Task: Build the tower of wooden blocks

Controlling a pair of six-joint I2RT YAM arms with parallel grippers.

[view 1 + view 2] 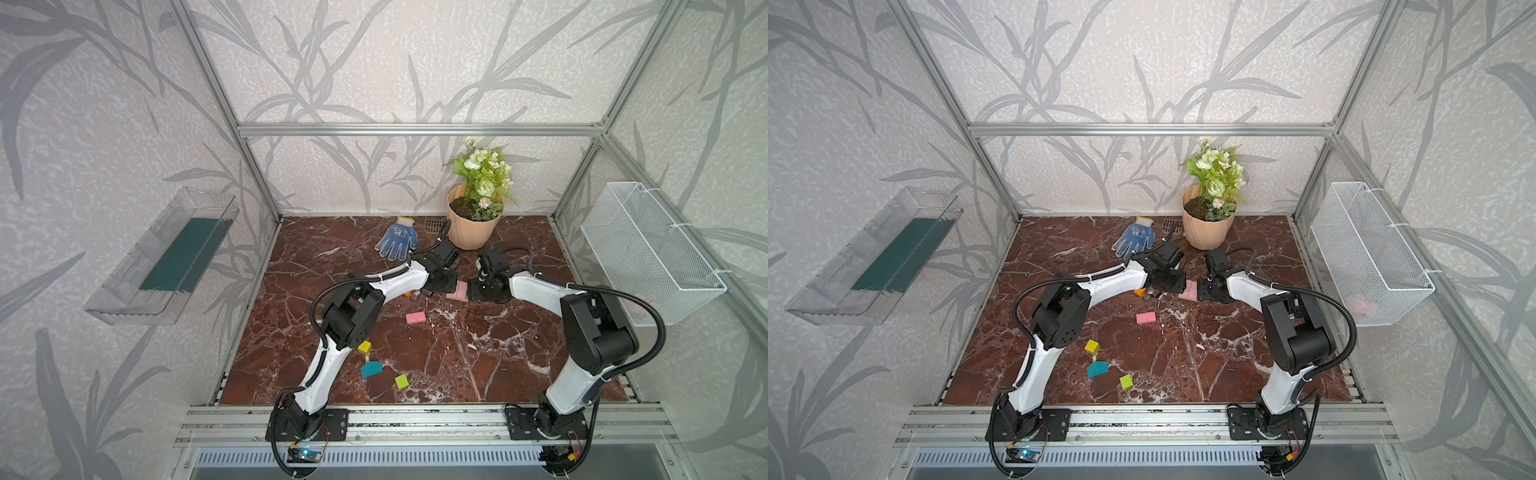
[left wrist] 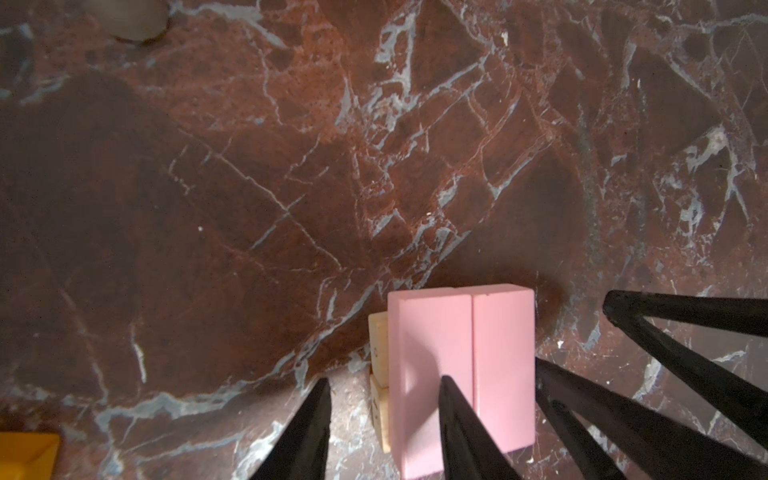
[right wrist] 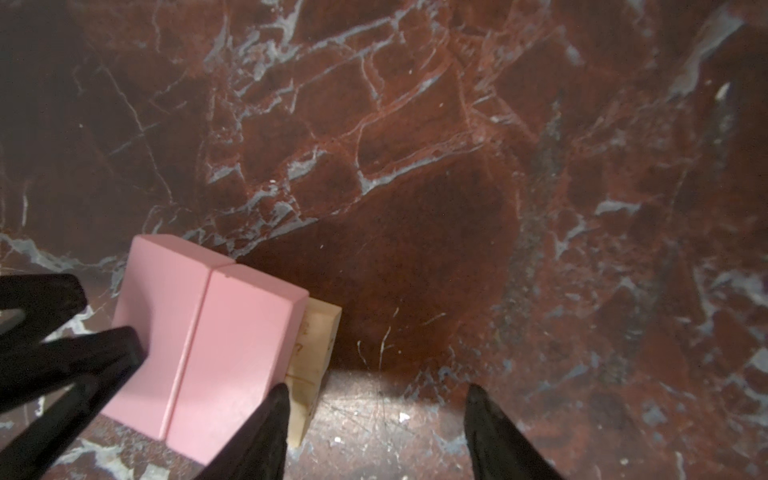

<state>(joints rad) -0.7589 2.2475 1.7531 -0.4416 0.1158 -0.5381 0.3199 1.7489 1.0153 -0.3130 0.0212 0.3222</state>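
Observation:
The wood block tower point(image 1: 458, 291) point(image 1: 1190, 289) is two pink oblongs point(image 2: 461, 365) point(image 3: 199, 340) side by side on tan blocks point(image 2: 379, 345) point(image 3: 313, 345). My left gripper point(image 2: 385, 381) point(image 1: 442, 284) hangs open over the tower's left edge, one finger above a pink oblong, nothing held. On the tower's right, my right gripper point(image 3: 376, 390) point(image 1: 486, 289) is open and empty, one fingertip beside the tan blocks. Loose wood blocks lie nearer the front in both top views: pink point(image 1: 416, 318), yellow point(image 1: 365, 347), teal point(image 1: 371, 369), lime point(image 1: 401, 381), and orange point(image 1: 408, 294) point(image 2: 25, 455) by the left arm.
A peach flowerpot point(image 1: 471, 232), a blue glove point(image 1: 397, 241) and a small grate point(image 1: 432, 226) stand at the back of the marble floor. A white wire basket point(image 1: 648, 249) hangs on the right wall, a clear tray point(image 1: 166, 257) on the left.

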